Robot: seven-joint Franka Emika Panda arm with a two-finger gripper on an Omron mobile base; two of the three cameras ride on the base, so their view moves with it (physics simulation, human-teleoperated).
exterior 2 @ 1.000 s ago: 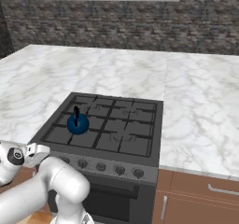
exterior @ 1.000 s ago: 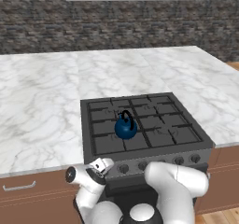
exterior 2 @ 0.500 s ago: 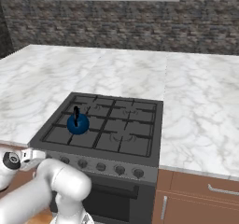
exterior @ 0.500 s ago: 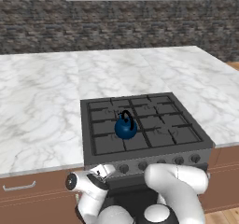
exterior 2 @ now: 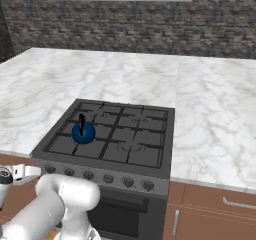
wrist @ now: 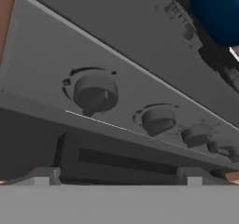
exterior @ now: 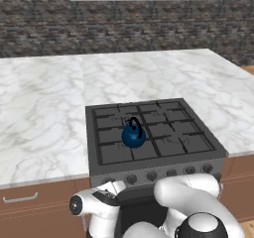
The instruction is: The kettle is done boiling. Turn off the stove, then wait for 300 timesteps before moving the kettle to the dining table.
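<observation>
Kettle (exterior: 133, 135) sits on stove (exterior: 154, 133), front-left burner grate, handle up; I leave it there since burner must go off first, then wait. Gripper (wrist: 116, 180) low in front of stove's knob row, pointed at leftmost knob (wrist: 95, 92), not touching. Jaws spread wide, nothing held, presumably so knob fits between fingertips (wrist: 39, 175). Arm folded down below stove front edge, elbow bent, wrist toward left end of panel. My guess at next step: close in, clamp knob, rotate.
</observation>
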